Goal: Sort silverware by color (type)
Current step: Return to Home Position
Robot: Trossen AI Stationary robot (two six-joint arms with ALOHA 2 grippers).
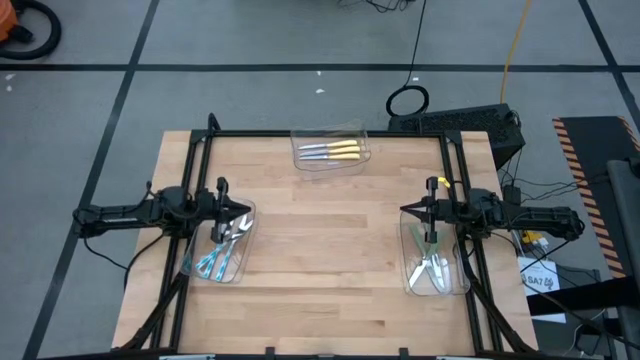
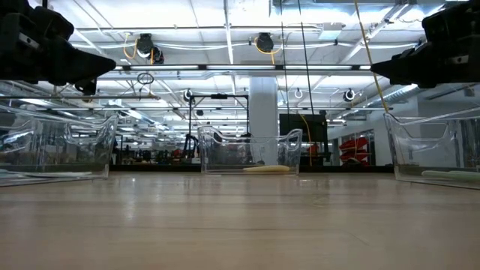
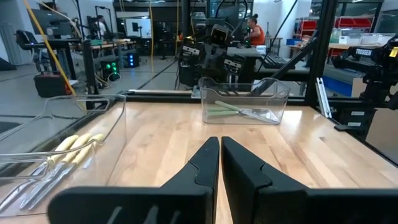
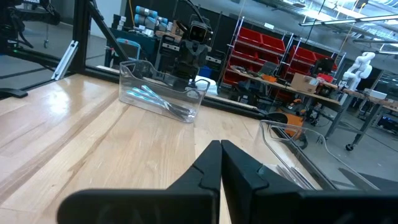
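Observation:
Three clear bins hold the silverware. Yellow-handled pieces lie in the far-centre bin, also in the left wrist view. Light blue-handled pieces lie in the left bin. Green-handled pieces lie in the right bin. My left gripper hangs over the left bin's far end, shut and empty. My right gripper hangs by the right bin's far end, shut and empty.
The wooden table has bare room in its middle and near part. A black frame runs along the far edge and both sides. The room beyond shows shelves, machines and a person far off.

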